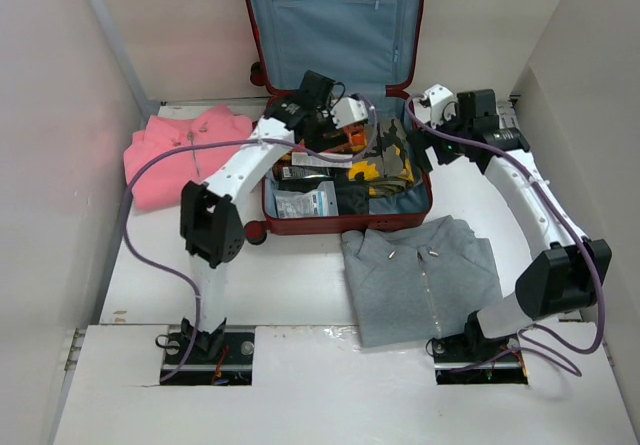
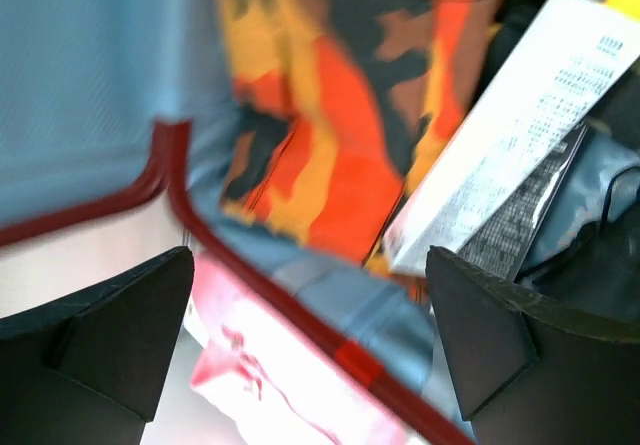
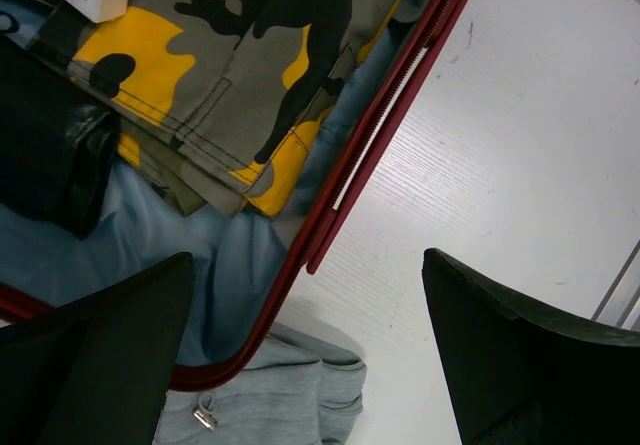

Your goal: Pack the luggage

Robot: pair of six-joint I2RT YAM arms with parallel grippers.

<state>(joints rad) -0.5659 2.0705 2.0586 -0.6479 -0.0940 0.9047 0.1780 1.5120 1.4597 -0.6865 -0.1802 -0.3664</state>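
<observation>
The luggage [image 1: 300,227], a dark-red hard-shell suitcase, lies open at the back centre, its blue-lined lid [image 1: 330,25] propped upright. Inside are an orange camouflage cloth [image 2: 350,115], a yellow camouflage cloth [image 3: 250,65], a white box [image 2: 510,125] and a black pouch [image 3: 50,155]. My left gripper [image 1: 311,126] hovers open over the case's back left corner; in the left wrist view, the red rim [image 2: 280,295], the orange camouflage cloth and the white box lie below its fingers [image 2: 120,335]. My right gripper [image 1: 420,130] hangs open and empty above the case's right rim [image 3: 340,195].
A pink garment [image 1: 185,150] lies on the table left of the case. A grey zip hoodie [image 1: 425,275] lies flat in front of it, its collar touching the front rim. White walls close in both sides. A metal rail stands at the back right.
</observation>
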